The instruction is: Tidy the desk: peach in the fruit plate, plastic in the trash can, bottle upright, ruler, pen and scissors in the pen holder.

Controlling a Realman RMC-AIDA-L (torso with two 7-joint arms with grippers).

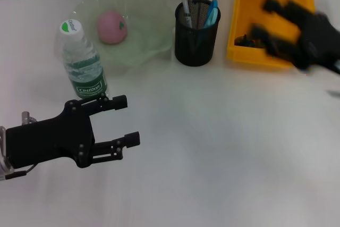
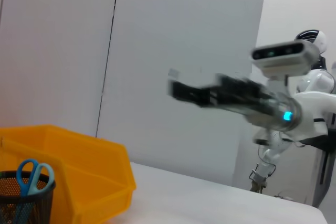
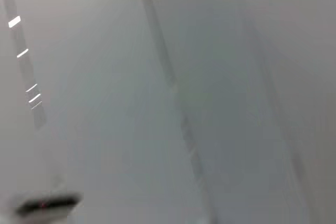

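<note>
My left gripper (image 1: 121,120) hangs low over the near left of the desk (image 1: 223,147), its fingers (image 1: 112,101) spread apart and holding nothing, pointing toward the middle. Just beyond it the bottle (image 1: 82,59) stands upright on its base, cap on top; I judge that step done. The white band on its green label reads "cestbon", and there is small green print on the cap that I cannot read.

Farther back, right of the bottle, the peach (image 1: 111,26) sits inside the pale green fruit plate (image 1: 143,9), so that one is settled too. Right of the plate stands the black mesh pen holder (image 1: 197,41), with a pen (image 1: 185,5), a pale ruler-like strip and the blue handles of the scissors (image 1: 212,11) sticking up out of it. From my left wrist the scissors show in the holder beside the bin.

At the far right is the yellow trash can (image 1: 268,3), with something dark lying in its near corner; I cannot tell whether that is the plastic. My right gripper (image 1: 265,22) is over the can, blurred; its fingers look spread and empty.

Everything seems to be in its place, so I judge the task near its end. What remains, as I see it, is drawing both arms back clear of the bottle and the can without knocking them.
</note>
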